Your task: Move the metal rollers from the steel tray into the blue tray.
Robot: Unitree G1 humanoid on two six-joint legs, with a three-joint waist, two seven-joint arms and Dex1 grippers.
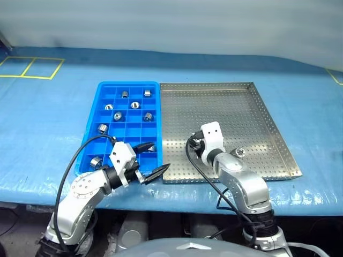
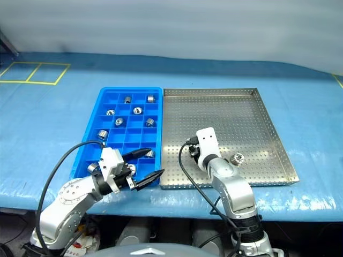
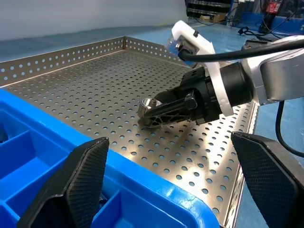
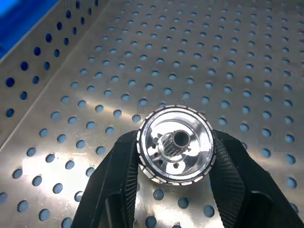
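The steel tray (image 1: 225, 101) lies right of the blue tray (image 1: 94, 115). My right gripper (image 4: 175, 137) is shut on a shiny metal roller (image 4: 190, 156) with a dark centre hole, low over the steel tray's perforated floor near its front left part. That gripper and its roller (image 3: 148, 103) also appear in the left wrist view. A second roller (image 1: 239, 152) lies loose on the steel tray to the right. Several rollers (image 1: 118, 115) sit in the blue tray's compartments. My left gripper (image 1: 158, 156) hangs open over the blue tray's front right corner, holding nothing.
Both trays rest on a blue covered table (image 1: 48, 118), its front edge just below them. Yellow tape lines (image 1: 32, 67) mark the far left. A black cable (image 1: 80, 155) loops from the left arm beside the blue tray.
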